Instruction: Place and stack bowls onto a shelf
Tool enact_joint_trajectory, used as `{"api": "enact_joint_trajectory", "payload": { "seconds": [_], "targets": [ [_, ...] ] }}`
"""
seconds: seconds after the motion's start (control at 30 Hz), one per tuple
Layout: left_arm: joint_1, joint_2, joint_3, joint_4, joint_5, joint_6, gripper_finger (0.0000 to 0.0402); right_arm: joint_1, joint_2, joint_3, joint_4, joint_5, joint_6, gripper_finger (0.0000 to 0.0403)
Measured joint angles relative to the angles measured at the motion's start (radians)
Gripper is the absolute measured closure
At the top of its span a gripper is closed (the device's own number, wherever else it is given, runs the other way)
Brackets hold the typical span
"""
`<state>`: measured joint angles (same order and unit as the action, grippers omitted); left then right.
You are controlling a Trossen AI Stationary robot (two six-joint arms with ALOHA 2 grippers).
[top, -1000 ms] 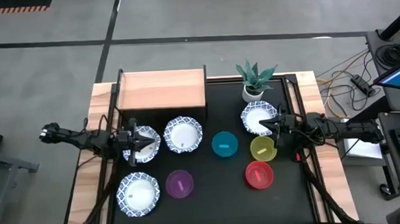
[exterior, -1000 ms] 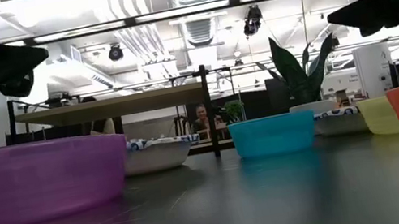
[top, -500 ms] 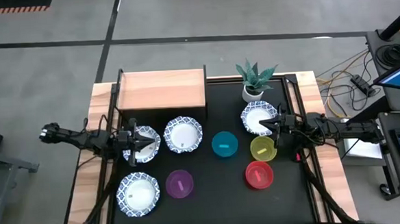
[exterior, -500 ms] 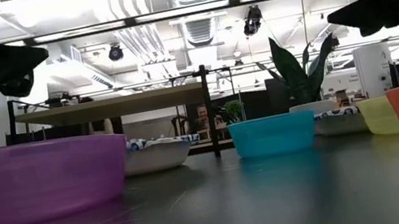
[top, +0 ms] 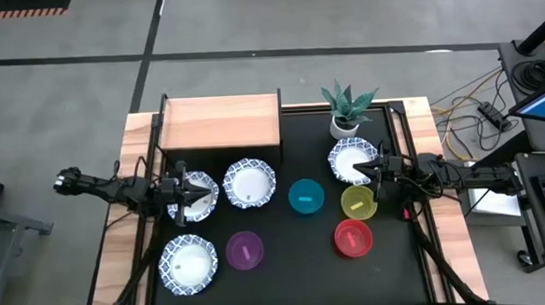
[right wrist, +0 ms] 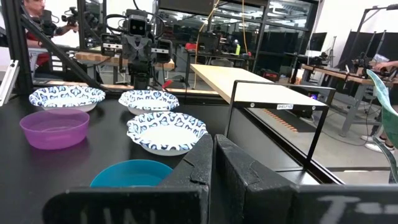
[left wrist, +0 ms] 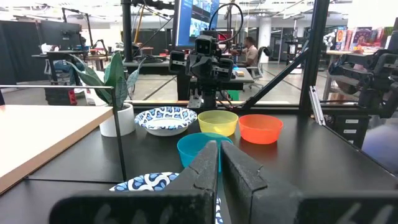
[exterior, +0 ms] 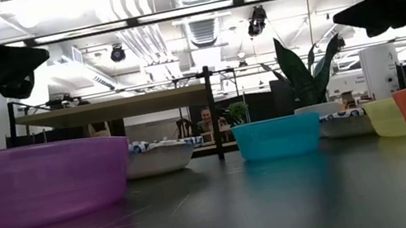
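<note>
Black table (top: 289, 282) | left gripper (top: 203, 193) closed above patterned bowl (top: 193, 196)

One camera hangs above and looks straight down on the whole table (top: 289, 282) and both arms. A second sits at table-top height, very near the purple bowl (exterior: 39, 181), facing level into the room. Each wrist camera looks forward past its own closed claw, left gripper (left wrist: 217, 163) and right gripper (right wrist: 212, 158), facing the other; both share the blue bowl (left wrist: 200, 147) just ahead.
</note>
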<state>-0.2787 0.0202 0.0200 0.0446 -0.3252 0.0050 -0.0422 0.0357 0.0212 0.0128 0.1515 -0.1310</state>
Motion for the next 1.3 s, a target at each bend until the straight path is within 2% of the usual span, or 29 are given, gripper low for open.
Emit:
{"api": "enact_joint_trajectory", "payload": {
  "seconds": [1.0,1.07,1.2,1.3],
  "targets": [
    [0.0,0.0,0.0,0.001,-0.007,0.01,0.0402,0.0,0.0,-0.001,0.01,0.002,0.0,0.0394],
    [0.0,0.0,0.0,0.006,-0.006,0.009,0.0402,0.0,0.0,-0.002,0.019,0.002,0.07,0.0394],
    [0.0,0.0,0.0,0.072,-0.006,-0.173,0.0402,0.0,0.005,-0.003,0.059,0.005,0.422,0.0394],
    [0.0,0.0,-0.001,0.182,-0.006,-0.261,0.0402,0.015,0.026,-0.004,0.106,-0.013,0.491,0.0394]
  ]
}}
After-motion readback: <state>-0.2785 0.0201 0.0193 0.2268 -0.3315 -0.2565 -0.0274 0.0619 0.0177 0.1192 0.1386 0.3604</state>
